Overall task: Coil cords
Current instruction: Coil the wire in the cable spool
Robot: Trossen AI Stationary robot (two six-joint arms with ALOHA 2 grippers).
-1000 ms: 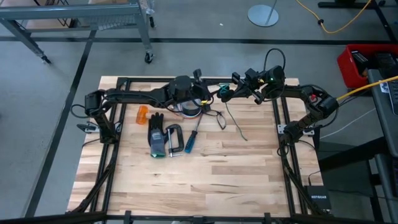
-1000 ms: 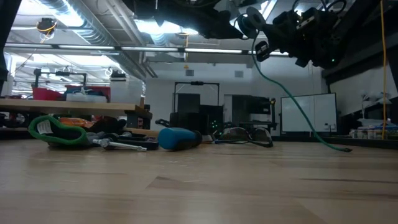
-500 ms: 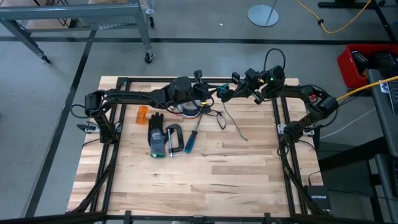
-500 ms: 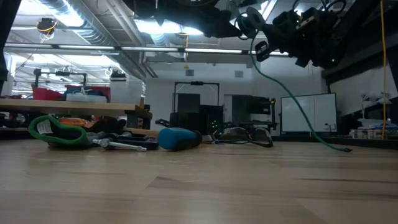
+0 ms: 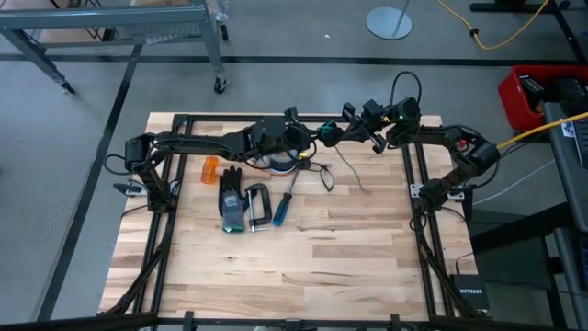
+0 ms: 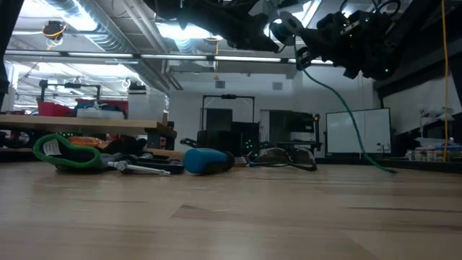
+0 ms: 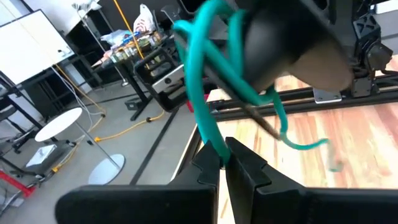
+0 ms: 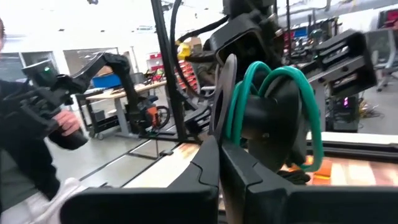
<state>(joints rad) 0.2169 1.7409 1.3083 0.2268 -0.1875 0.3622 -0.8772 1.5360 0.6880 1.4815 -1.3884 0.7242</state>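
The teal-green cord (image 5: 329, 134) is wound in loops high over the table's far edge, between my two grippers. Its tail (image 6: 348, 108) hangs down, and its free end (image 6: 390, 170) lies on the table. My left gripper (image 7: 222, 167) is shut on one strand of the cord. My right gripper (image 8: 219, 155) is shut just in front of the loops (image 8: 273, 81). A pair of black-framed glasses (image 5: 318, 173) lies on the wood beside the tape roll (image 5: 279, 162). My left gripper pinches a single teal strand (image 7: 211, 140) between its two fingertips, coming level from the table's left. From there the strand rises into the loops (image 7: 205, 37) around the dark spool held by the right gripper, all lifted clear of the table. My right gripper is shut on the thin rim of the dark spool. The fingers come level from the table's right. The teal loops sit around the dark spool (image 8: 267, 118) just beyond, and the tail hangs slack to the table.
On the wood lie a blue-handled screwdriver (image 5: 283, 202), a clamp (image 5: 256, 204), a black glove (image 5: 231, 197) and an orange piece (image 5: 211, 168). The near half of the table (image 5: 303, 267) is bare wood. A yellow cable (image 5: 551, 124) runs off the right side.
My left gripper has closed, and now has a strand of the teal cord. The hanging tail has swung, and its free end has slid a little along the table toward the far left.
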